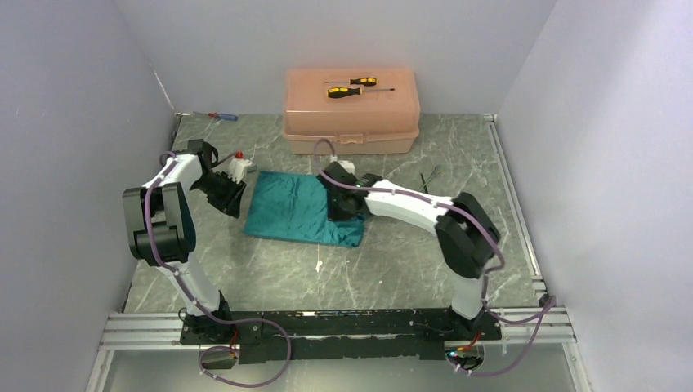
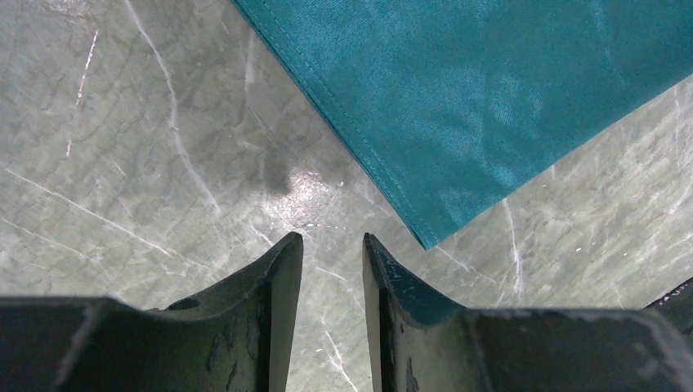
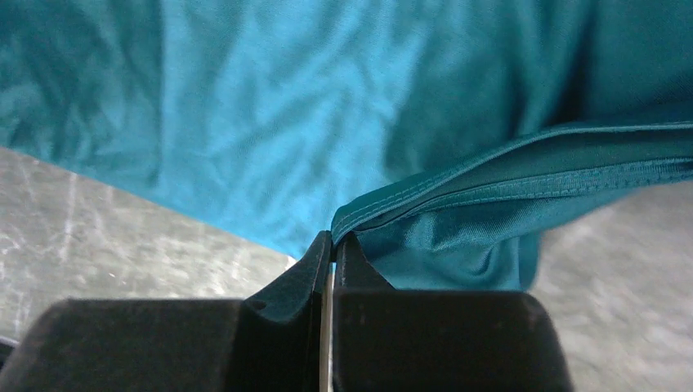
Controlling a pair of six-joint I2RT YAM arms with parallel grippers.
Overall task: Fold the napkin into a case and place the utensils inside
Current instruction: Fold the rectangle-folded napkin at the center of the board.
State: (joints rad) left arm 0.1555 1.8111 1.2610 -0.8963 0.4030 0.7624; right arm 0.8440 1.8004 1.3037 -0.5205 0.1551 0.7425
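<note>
On veined marble, R end effector pinches shiny napkin hem; L end effector parted, prob. empty.

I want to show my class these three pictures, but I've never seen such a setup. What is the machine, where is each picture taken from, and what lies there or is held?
These are two robot arms bolted to the near edge of a marbled table. The wide picture looks down from above and behind them; each close-up comes from a camera on one wrist. On the table lie a teal napkin and a peach box with two yellow-and-black screwdrivers on its lid. The right tool is shut on the napkin's hemmed edge, holding up a fold. The left tool is open beside a napkin corner, holding nothing.
</note>
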